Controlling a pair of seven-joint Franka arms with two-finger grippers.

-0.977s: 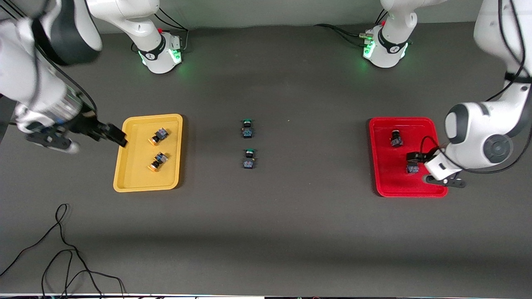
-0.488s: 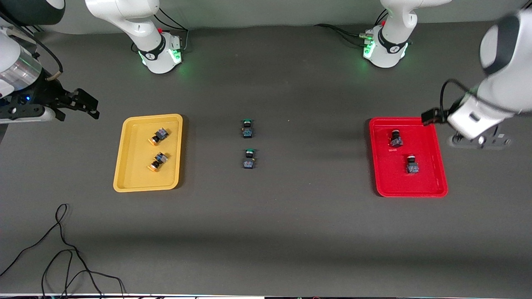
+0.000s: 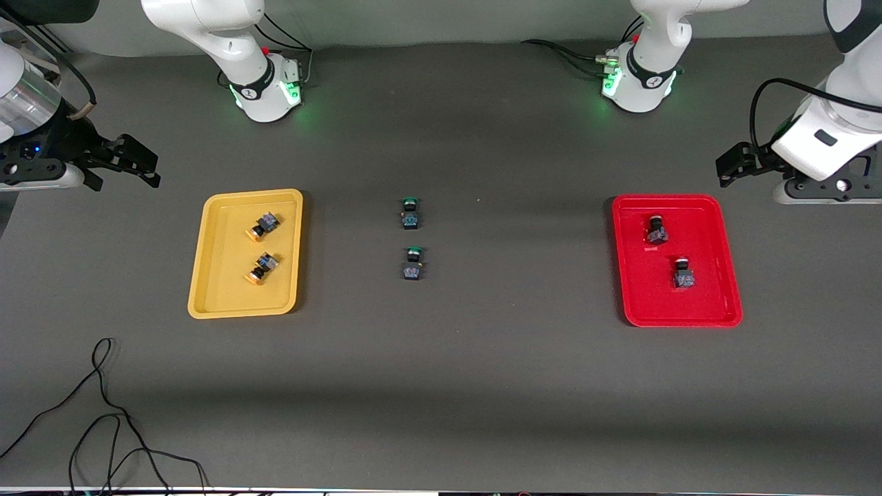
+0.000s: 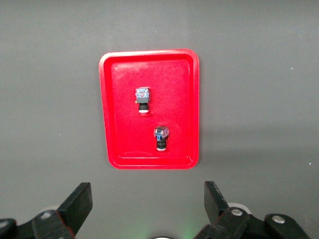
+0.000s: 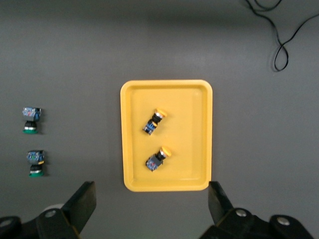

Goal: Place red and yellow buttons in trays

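The yellow tray [image 3: 220,289] holds two yellow-capped buttons [image 3: 263,225] [image 3: 262,267]. The red tray [image 3: 648,296] holds two red-capped buttons [image 3: 657,229] [image 3: 683,273]. My right gripper [image 3: 148,167] is open and empty, over bare table off the yellow tray's corner at the right arm's end. My left gripper [image 3: 725,169] is open and empty, over bare table off the red tray's corner at the left arm's end. The left wrist view shows the red tray [image 4: 119,99] with both buttons [image 4: 143,99] [image 4: 161,137]. The right wrist view shows the yellow tray [image 5: 192,149] with both buttons [image 5: 155,121] [image 5: 158,158].
Two green-capped switches [image 3: 410,213] [image 3: 413,263] sit on the table midway between the trays; they also show in the right wrist view [image 5: 31,119] [image 5: 36,163]. A black cable [image 3: 103,413] lies near the front edge at the right arm's end.
Both grippers have lifted and drawn back from their trays toward the table ends. The left one left the red tray, the right one left the yellow tray's edge. All buttons stayed put.
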